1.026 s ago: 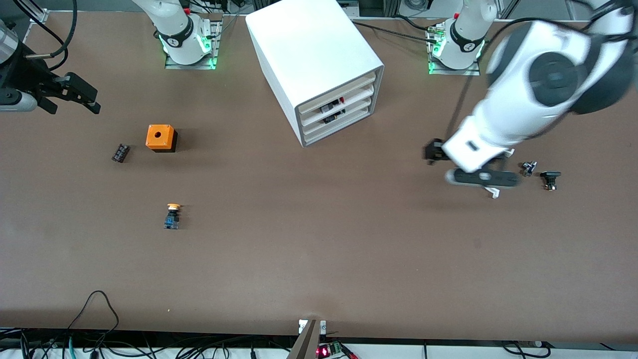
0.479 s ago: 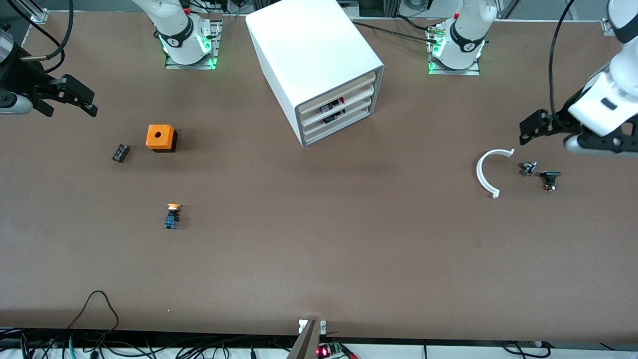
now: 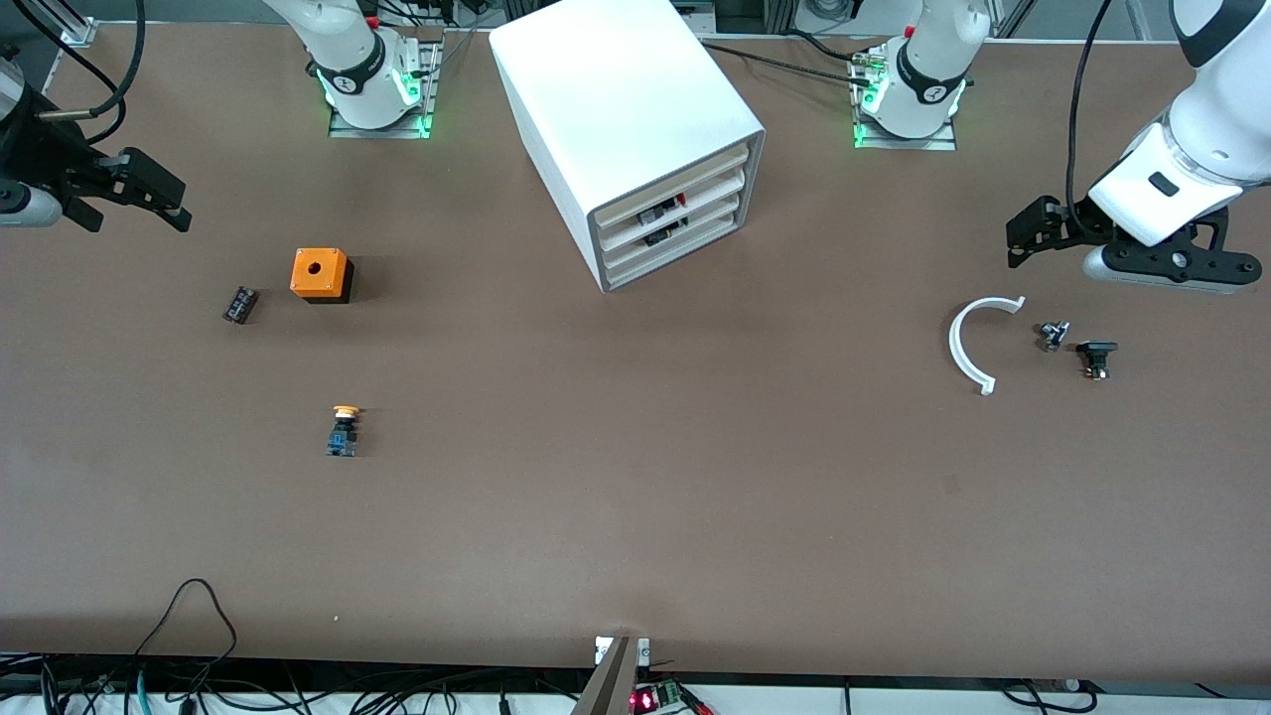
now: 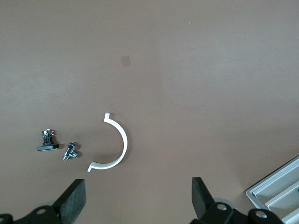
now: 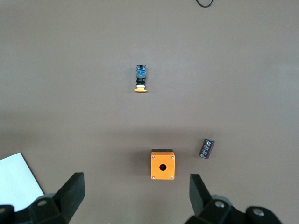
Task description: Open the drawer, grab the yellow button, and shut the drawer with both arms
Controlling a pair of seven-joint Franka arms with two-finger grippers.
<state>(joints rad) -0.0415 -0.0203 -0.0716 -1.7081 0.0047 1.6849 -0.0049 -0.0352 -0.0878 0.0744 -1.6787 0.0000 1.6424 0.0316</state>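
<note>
Both pincers hang open and empty: left pincer [image 3: 1028, 238] over bare tabletop [image 3: 635, 516], right pincer [image 3: 164, 204] likewise. Button [image 3: 344, 431] lies on the tabletop, nearer the camera than the orange cube [image 3: 320, 274] (light, rigid; best pinched across its body). Drawer [image 3: 675, 187] looks shut.

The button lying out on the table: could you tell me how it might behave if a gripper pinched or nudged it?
The button lies on its side, so its round yellow cap would probably let it roll or pivot when nudged. It looks small and light, likely sliding easily on the smooth table. Pinching the blue base seems steadier than pinching the cap.
</note>
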